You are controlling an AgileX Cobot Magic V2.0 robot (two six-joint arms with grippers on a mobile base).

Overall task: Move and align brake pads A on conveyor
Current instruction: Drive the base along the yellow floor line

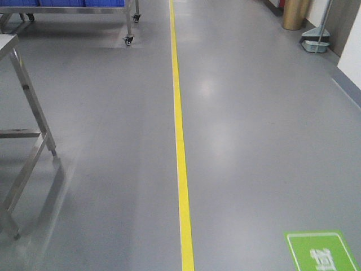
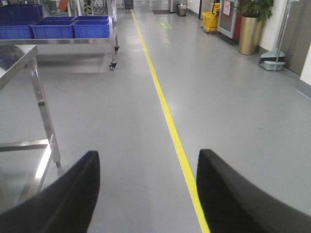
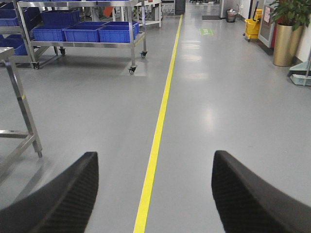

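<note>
Our left end effector (image 2: 148,162) hangs over the grey floor (image 2: 243,121), its fingers spread apart with nothing between them. Our right end effector (image 3: 154,160) is likewise apart and empty. A yellow line (image 2: 165,107) runs toward 12 o'clock. Blue crates (image 3: 92,33) sit on a wheeled steel cart (image 3: 132,48) at 11 o'clock. We cannot tell where the brake pads A or the conveyor lie.

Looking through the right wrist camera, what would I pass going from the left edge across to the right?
Steel table leg → blue bins → yellow floor line → yellow mop bucket → gold planter.
</note>
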